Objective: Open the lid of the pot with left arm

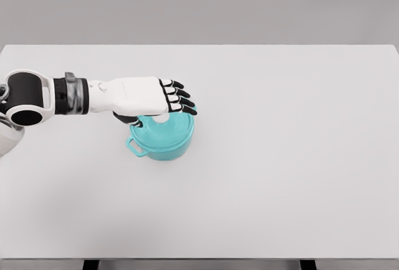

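A teal pot (pixel 161 139) stands upright on the white table (pixel 280 158), left of centre, with its lid (pixel 165 130) seated on it. One side handle (pixel 136 147) points toward the lower left of the view; the opposite handle is hidden, so the pot's handle axis appears to run lower left to upper right. The left hand (pixel 149 98) reaches in from the left edge, arm roughly horizontal, palm down over the rear half of the lid. Its fingers (pixel 182 101) are curled over a pale knob (pixel 161 118) at the lid's centre; whether they actually grip it cannot be told.
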### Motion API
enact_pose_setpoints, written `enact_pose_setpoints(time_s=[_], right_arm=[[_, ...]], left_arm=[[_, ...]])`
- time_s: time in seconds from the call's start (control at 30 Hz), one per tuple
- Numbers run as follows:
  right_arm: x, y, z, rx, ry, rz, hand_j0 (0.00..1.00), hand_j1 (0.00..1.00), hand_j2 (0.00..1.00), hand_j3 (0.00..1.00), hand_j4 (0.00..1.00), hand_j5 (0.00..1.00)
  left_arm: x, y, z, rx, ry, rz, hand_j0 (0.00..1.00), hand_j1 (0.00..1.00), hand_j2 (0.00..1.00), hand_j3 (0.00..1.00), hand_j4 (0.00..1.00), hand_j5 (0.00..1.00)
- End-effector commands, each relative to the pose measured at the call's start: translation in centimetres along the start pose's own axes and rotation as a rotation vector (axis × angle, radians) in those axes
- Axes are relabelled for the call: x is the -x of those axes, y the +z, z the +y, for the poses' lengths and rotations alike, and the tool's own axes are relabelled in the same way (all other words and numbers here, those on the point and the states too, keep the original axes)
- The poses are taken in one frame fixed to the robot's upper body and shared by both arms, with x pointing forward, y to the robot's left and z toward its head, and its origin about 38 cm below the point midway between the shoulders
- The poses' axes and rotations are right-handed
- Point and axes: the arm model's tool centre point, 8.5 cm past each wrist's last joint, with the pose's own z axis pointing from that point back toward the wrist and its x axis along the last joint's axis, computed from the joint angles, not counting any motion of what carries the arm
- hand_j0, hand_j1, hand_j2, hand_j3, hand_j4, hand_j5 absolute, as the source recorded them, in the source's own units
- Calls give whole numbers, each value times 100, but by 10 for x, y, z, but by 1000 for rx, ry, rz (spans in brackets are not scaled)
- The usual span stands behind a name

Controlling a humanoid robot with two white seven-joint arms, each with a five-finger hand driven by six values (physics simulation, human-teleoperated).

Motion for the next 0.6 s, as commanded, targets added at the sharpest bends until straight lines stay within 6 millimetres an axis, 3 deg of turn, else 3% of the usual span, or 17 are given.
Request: enact_pose_setpoints(time_s=[0.0, 0.27, 0.57], right_arm=[[0, 0, 0, 0, -1, 0, 100, 100, 100, 100, 100, 100], [0, 0, 0, 0, -1, 0, 100, 100, 100, 100, 100, 100], [0, 0, 0, 0, -1, 0, 100, 100, 100, 100, 100, 100]], left_arm=[[0, 0, 0, -2, 4, 1, 98, 98, 98, 98, 98, 98], [3, 1, 1, -3, 4, 8, 89, 89, 89, 89, 89, 89], [2, -2, -4, 9, 5, 9, 88, 88, 88, 88, 88, 88]])
